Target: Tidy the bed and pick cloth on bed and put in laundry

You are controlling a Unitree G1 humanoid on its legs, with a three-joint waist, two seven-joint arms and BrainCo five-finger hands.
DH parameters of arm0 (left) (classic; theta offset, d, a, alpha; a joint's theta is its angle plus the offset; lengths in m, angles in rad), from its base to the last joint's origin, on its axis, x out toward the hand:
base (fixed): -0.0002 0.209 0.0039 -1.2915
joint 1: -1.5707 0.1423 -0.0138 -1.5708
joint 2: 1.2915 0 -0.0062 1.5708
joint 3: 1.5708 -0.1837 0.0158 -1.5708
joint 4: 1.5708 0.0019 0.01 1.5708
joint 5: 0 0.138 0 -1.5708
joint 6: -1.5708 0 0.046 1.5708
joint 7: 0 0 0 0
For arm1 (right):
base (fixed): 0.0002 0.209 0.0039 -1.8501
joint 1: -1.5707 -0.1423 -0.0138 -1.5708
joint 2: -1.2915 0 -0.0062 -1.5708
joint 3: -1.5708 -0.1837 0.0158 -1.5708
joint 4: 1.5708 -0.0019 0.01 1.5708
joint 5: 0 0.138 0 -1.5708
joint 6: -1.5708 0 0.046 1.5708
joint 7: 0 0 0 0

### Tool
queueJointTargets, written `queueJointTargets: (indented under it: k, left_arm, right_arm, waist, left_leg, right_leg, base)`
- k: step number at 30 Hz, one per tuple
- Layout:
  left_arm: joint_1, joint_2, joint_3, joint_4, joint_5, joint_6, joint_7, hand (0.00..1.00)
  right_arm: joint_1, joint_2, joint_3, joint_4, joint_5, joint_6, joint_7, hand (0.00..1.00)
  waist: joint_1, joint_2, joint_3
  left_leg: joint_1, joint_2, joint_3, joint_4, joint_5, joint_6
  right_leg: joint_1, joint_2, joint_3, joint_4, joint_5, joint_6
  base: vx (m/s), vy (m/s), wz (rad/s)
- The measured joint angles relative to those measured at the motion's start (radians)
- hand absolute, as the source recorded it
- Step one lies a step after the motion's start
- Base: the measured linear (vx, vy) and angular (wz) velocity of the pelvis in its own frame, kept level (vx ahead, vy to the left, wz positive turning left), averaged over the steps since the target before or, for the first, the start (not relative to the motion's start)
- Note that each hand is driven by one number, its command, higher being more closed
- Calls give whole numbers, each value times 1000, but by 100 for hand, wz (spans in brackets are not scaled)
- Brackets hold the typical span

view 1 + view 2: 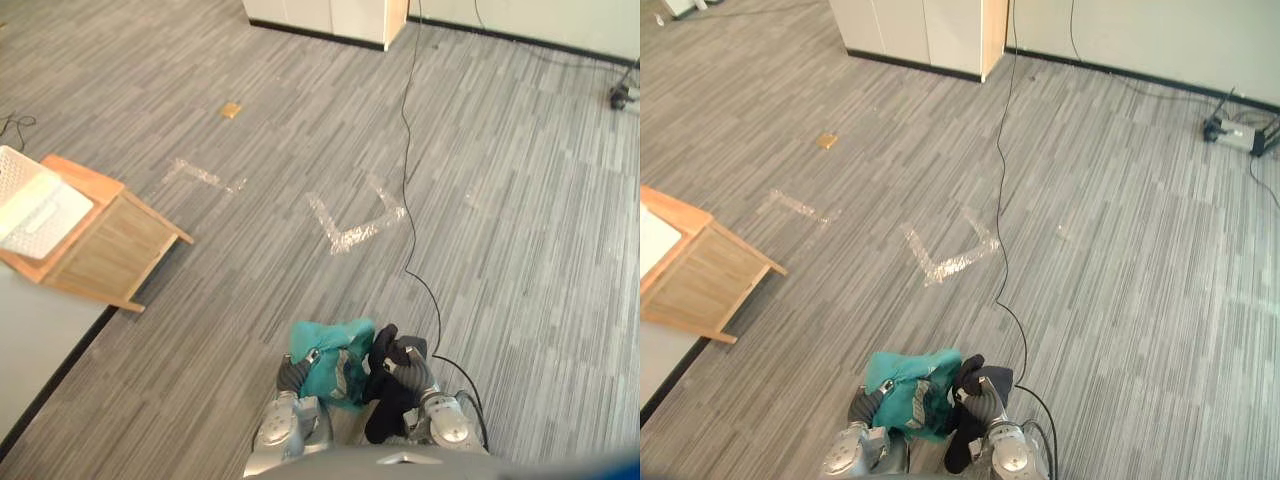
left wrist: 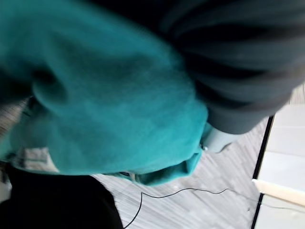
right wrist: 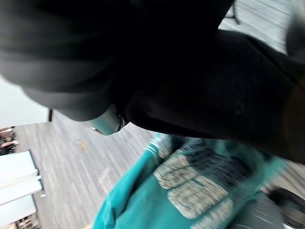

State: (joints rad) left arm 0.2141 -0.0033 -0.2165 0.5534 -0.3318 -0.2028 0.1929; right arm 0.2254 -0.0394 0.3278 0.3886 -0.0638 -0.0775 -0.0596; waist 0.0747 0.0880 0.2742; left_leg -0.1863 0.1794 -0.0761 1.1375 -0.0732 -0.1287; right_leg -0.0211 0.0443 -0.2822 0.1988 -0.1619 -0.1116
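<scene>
The teal cloth [image 1: 338, 352] at the left hand [image 1: 292, 376] bears a speckled grey-and-cream patch; the cloth [image 1: 385, 402] at the right hand [image 1: 418, 372] is plain black (both hands' covers are dark, ribbed). Ahead of the hands, the carpet [image 1: 500, 250] is streaked grey.

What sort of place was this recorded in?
Probably an office-like test room: grey striped carpet, tape marks stuck on it, white cabinets, and a wooden stand holding a white basket.

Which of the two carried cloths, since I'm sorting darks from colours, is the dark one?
The black cloth, bunched on the robot's right side. The other, to its left, is a teal cloth with a grey printed patch.
</scene>
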Motion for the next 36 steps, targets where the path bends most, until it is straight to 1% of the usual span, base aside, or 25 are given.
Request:
queueJointTargets:
  k: [3,4,7,9,10,11,12,13,14,15,16,17,18,19,21,24,27,28,30,31,32,33,34,35,36]
  left_arm:
    - [1,-11,0,-22,-2,-1,-4,100]
    - [-4,-18,0,-28,-2,-1,-8,100]
    - [-6,-33,1,-34,-2,-3,-14,100]
    - [-12,-47,8,-31,-9,2,-13,100]
    - [-19,-47,15,-30,-12,2,-13,100]
    - [-42,-56,31,-29,-28,11,-11,100]
    - [-44,-55,37,-44,-38,15,-11,100]
    - [-35,-58,67,-55,-51,23,-8,100]
    - [-29,-57,84,-58,-51,24,-2,100]
    - [-20,-50,104,-76,-50,19,5,100]
    - [0,-56,96,-78,-50,21,5,100]
    - [10,-49,87,-78,-50,24,4,100]
    - [-2,-45,77,-61,-50,26,3,100]
    - [-9,-49,66,-30,-49,34,4,100]
    - [-8,-61,41,-22,-49,41,6,100]
    - [-10,-51,40,-21,-49,40,10,100]
    - [-21,-50,28,-20,-49,39,9,100]
    - [-19,-47,30,-22,-48,39,7,100]
    - [-3,-25,51,-47,-47,38,-21,100]
    - [6,-37,70,-28,-43,49,-34,100]
    - [13,-24,70,-54,-37,48,-47,100]
    - [14,-22,70,-62,-35,47,-55,100]
    - [19,-35,70,-60,-29,40,-70,100]
    - [46,-15,73,-64,-29,36,-82,100]
    - [50,-7,73,-52,-29,38,-84,100]
  right_arm:
    - [-57,0,0,3,0,9,-5,100]
    - [-74,1,2,11,0,11,-6,100]
    - [-104,0,28,38,-14,13,-21,100]
    - [-122,6,66,74,-29,15,-31,100]
    - [-128,15,72,88,-29,20,-35,100]
    - [-145,35,72,108,-30,25,-46,100]
    - [-155,37,72,114,-30,29,-50,100]
    - [-174,54,71,122,-30,33,-54,100]
    - [-175,64,70,121,-31,33,-59,100]
    - [-181,84,72,115,-37,34,-64,100]
    - [-140,80,73,106,-40,18,-61,100]
    - [-141,84,70,120,-39,13,-62,100]
    - [-144,81,57,122,-39,14,-61,100]
    - [-141,77,14,136,-39,19,-64,100]
    - [-128,74,-36,152,-38,19,-67,100]
    - [-105,78,-53,158,-36,19,-80,100]
    - [-119,62,-93,193,-35,10,-80,100]
    - [-124,42,-137,206,-34,10,-78,100]
    - [-109,-7,-209,200,45,7,-31,100]
    - [-109,-63,-251,210,76,9,-21,100]
    - [-126,-66,-298,205,95,9,-25,100]
    - [-125,-66,-307,188,102,10,-24,100]
    - [-105,-58,-304,154,110,3,-21,100]
    - [-83,-35,-272,153,110,3,-20,100]
    - [-76,-24,-250,152,110,4,-17,100]
  waist:
    - [19,-2,3]
    - [31,-2,3]
    - [52,-14,8]
    - [58,-30,3]
    - [66,-48,4]
    - [78,-88,-22]
    - [77,-93,-21]
    - [92,-99,-18]
    - [103,-99,-18]
    - [128,-85,-17]
    - [110,-110,-61]
    - [103,-125,-76]
    - [90,-150,-81]
    - [74,-137,-77]
    - [49,-88,-58]
    - [21,-70,-50]
    - [16,-28,-30]
    - [10,-12,-31]
    - [-7,-27,-25]
    - [4,32,-16]
    - [-4,7,-4]
    - [-8,-7,5]
    - [-24,-18,4]
    - [-29,-50,-23]
    - [-29,-66,-36]
  left_leg:
    - [-114,-44,85,-116,-99,4]
    - [-141,-59,133,-232,-132,14]
    - [-147,-103,290,-571,-120,73]
    - [-144,-143,504,-815,20,171]
    - [-136,-160,565,-836,33,237]
    - [-106,-211,665,-872,20,312]
    - [-111,-201,661,-839,-13,356]
    - [-101,-172,634,-764,-69,378]
    - [-89,-143,624,-711,-96,390]
    - [-95,-92,664,-552,-164,402]
    - [-27,-160,655,-703,-124,379]
    - [61,-228,555,-811,-198,309]
    - [95,-253,529,-839,-195,311]
    - [154,-277,463,-869,-200,308]
    - [255,-272,349,-919,-202,305]
    - [329,-247,197,-939,-193,289]
    - [382,-158,82,-911,-200,270]
    - [389,-114,49,-902,-206,228]
    - [422,-72,13,-912,-239,118]
    - [441,6,1,-920,-272,63]
    - [431,-33,-20,-939,-265,56]
    - [431,-52,-47,-947,-235,57]
    - [430,-46,-56,-918,-174,67]
    - [430,-33,-84,-878,-179,67]
    - [424,-27,-102,-837,-192,58]
  right_leg:
    - [109,15,11,-94,-1,-1]
    - [154,15,13,-132,-6,7]
    - [253,-4,-17,-187,-58,41]
    - [338,-26,-82,-201,-126,96]
    - [354,-41,-95,-200,-138,112]
    - [362,-75,-139,-183,-141,143]
    - [364,-74,-149,-166,-122,174]
    - [393,-59,-141,-144,-37,219]
    - [413,-46,-136,-122,18,219]
    - [428,-19,-143,-34,135,215]
    - [380,-61,-157,178,177,238]
    - [287,-130,-170,473,155,198]
    - [236,-168,-153,597,138,177]
    - [156,-220,-143,777,105,161]
    - [48,-267,-140,910,51,130]
    - [-108,-322,-104,884,-35,137]
    - [-226,-301,-46,632,-101,152]
    - [-273,-277,13,445,-75,190]
    - [-284,-275,109,113,130,231]
    - [-252,-214,65,103,194,205]
    - [-268,-230,80,185,146,181]
    - [-291,-245,100,267,123,184]
    - [-361,-237,135,427,45,211]
    - [-344,-233,163,361,17,203]
    - [-333,-229,155,372,-14,164]
  base:
    - [490,-103,-18]
    - [459,-26,-8]
    - [489,36,21]
    - [642,75,71]
    - [747,84,108]
    - [659,58,99]
    - [695,43,103]
    - [570,15,48]
    - [725,23,37]
    - [686,177,63]
    - [668,231,103]
    - [587,241,132]
    - [571,46,154]
    - [564,-18,138]
    - [538,-54,163]
    - [597,-174,186]
    - [549,-379,142]
    - [521,-436,130]
    - [548,-487,114]
    - [503,-430,47]
    - [442,-400,30]
    - [299,-344,55]
    - [263,-332,82]
    - [276,-328,94]
    - [423,-380,84]
